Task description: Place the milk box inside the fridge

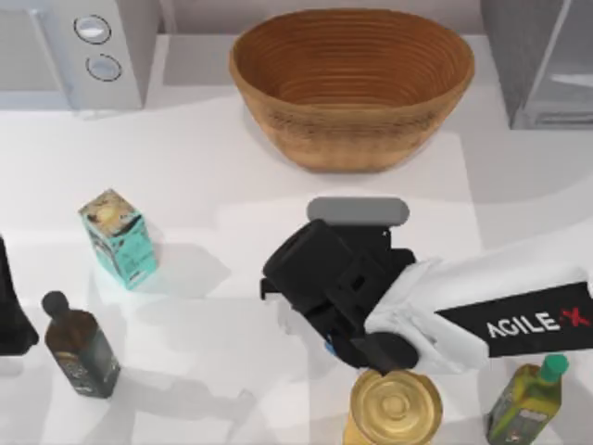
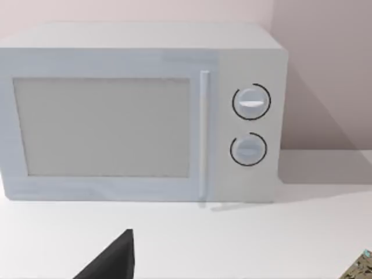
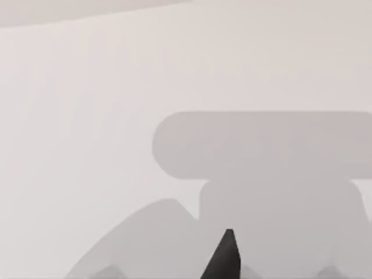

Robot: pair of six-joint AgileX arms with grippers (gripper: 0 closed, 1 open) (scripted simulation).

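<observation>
The milk box is the teal carton on the left in the top view. My right gripper (image 1: 310, 278) hangs over the middle of the table, pointing toward the left side, on a white arm that reaches in from the right edge. The right wrist view looks at bare white table with the arm's shadow on it. The fridge (image 1: 547, 65), a grey cabinet, stands at the back right corner. My left arm (image 1: 9, 311) is parked at the left edge.
A wicker basket (image 1: 352, 83) sits at the back centre. A microwave with two dials (image 1: 83, 51) (image 2: 139, 113) stands back left. A teal carton (image 1: 119, 238) and a dark bottle (image 1: 79, 348) stand on the left. A golden jar (image 1: 396, 405) and a green bottle (image 1: 530, 399) stand front right.
</observation>
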